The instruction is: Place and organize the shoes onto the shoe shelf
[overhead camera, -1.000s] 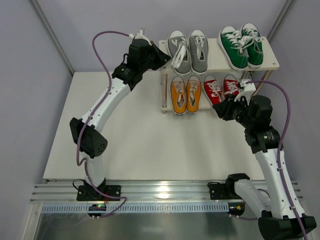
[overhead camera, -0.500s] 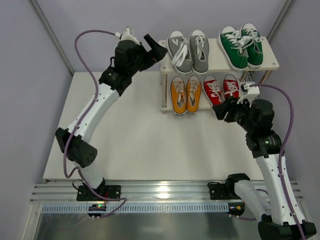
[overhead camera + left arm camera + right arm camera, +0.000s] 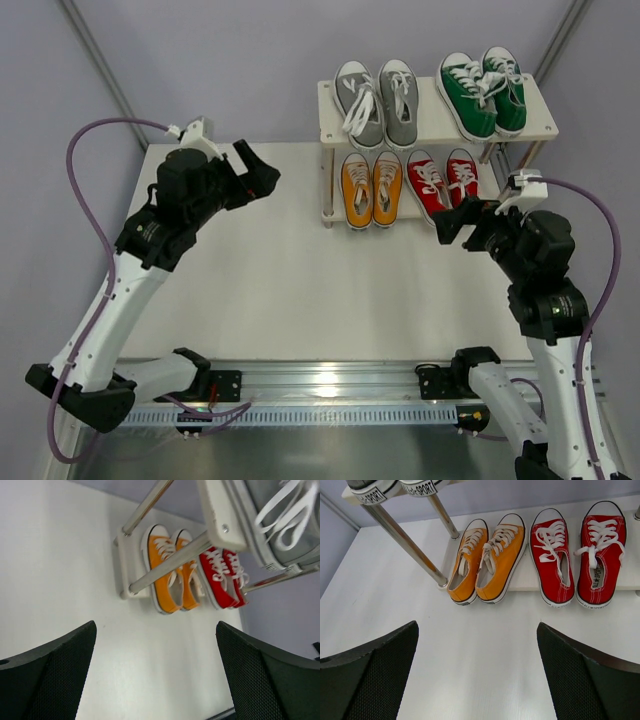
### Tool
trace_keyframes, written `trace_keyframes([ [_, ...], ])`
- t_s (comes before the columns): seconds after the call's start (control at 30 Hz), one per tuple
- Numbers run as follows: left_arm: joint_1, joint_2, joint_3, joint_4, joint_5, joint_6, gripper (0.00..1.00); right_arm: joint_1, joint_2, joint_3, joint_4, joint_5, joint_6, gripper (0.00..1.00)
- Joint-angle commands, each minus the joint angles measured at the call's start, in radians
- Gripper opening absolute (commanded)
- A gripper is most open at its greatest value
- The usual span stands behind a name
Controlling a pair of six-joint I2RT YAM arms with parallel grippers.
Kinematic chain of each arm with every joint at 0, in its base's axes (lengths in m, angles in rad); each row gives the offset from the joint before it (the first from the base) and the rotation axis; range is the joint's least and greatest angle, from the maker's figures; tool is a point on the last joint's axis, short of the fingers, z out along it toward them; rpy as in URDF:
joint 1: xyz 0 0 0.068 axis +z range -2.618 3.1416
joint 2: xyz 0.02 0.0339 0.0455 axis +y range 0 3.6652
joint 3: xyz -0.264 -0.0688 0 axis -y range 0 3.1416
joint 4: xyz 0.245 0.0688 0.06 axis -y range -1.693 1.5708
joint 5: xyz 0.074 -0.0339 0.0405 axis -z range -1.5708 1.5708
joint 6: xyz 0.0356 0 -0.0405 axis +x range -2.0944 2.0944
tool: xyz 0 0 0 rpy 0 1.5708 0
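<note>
The shoe shelf (image 3: 428, 115) stands at the table's far right. Its top board carries a grey pair (image 3: 377, 103) and a green pair (image 3: 483, 92). An orange pair (image 3: 372, 188) and a red pair (image 3: 443, 180) sit side by side on the lower board (image 3: 525, 580), toes toward the wall. My left gripper (image 3: 258, 172) hangs open and empty over the table, well left of the shelf. My right gripper (image 3: 455, 220) is open and empty just in front of the red pair. In the wrist views, both the left gripper (image 3: 155, 630) and the right gripper (image 3: 477, 627) have only bare table between their fingers.
The white table (image 3: 280, 280) stretches from the shelf to the metal rail (image 3: 330, 385) at the near edge. Grey walls close in behind and at both sides. Slim metal shelf posts (image 3: 405, 545) rise at the shelf's left end.
My left gripper moved away from the top tier's grey pair, opened, and swung back left and nearer. My right gripper opened and drew back a little from the red pair.
</note>
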Motion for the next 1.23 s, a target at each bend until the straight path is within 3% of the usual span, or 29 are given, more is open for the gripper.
trace_keyframes([
  [0.0, 0.001, -0.043, -0.034, -0.186, -0.049, 0.033, 1.0, 0.003, 0.048, 0.122, -0.112, 0.046, 0.032, 1.0],
  [0.37, 0.0, -0.1, -0.02, -0.429, -0.053, 0.024, 1.0, 0.008, 0.106, 0.295, -0.216, 0.066, 0.18, 1.0],
  [0.73, 0.001, -0.24, -0.054, -0.434, -0.038, -0.018, 1.0, 0.008, 0.137, 0.408, -0.307, -0.108, 0.194, 1.0],
  [0.93, 0.001, -0.266, -0.075, -0.449, -0.001, -0.013, 1.0, 0.008, 0.043, 0.357, -0.241, -0.1, 0.199, 1.0],
  [1.2, 0.001, -0.271, -0.092, -0.424, 0.022, -0.012, 1.0, 0.009, 0.043, 0.375, -0.315, -0.077, 0.196, 1.0],
])
